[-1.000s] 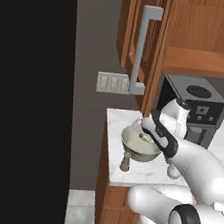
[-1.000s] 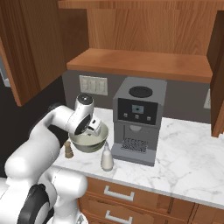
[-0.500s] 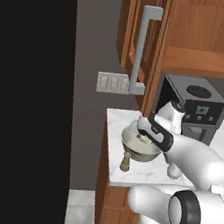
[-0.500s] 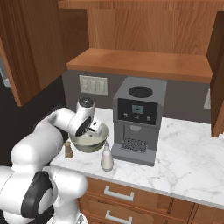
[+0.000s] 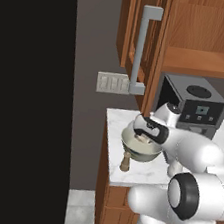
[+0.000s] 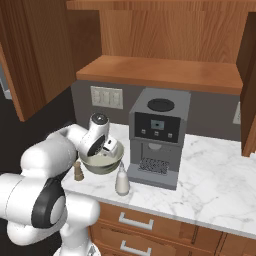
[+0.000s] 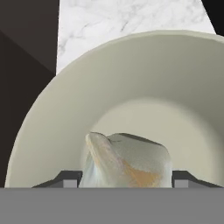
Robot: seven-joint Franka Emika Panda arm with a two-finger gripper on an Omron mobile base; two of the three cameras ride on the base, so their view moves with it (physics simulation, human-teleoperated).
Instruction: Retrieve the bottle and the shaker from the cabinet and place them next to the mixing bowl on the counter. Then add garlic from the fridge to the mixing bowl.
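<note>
The gripper (image 7: 119, 181) is reaching down into the mixing bowl (image 7: 52, 118), its two fingers sitting on either side of the single garlic (image 7: 127, 164) bulb and pinching it between them. In the hand view the garlic is lying with its pointed tip aiming toward the upper left of that picture, its long axis running from that tip down to the fat, tan-streaked end on the right; it is hanging over the pale floor of the bowl, and I cannot tell whether it is touching it.

One mixing bowl (image 6: 100, 164) is sitting on the counter (image 6: 210, 185) near its left end, toward the front edge. One shaker (image 6: 78, 171) is standing upright just beside the bowl, at the counter's front left corner. One bottle (image 6: 121, 179) is standing upright, neck pointing up, near the front edge, between the bowl and the single coffee machine (image 6: 159, 137)
</note>
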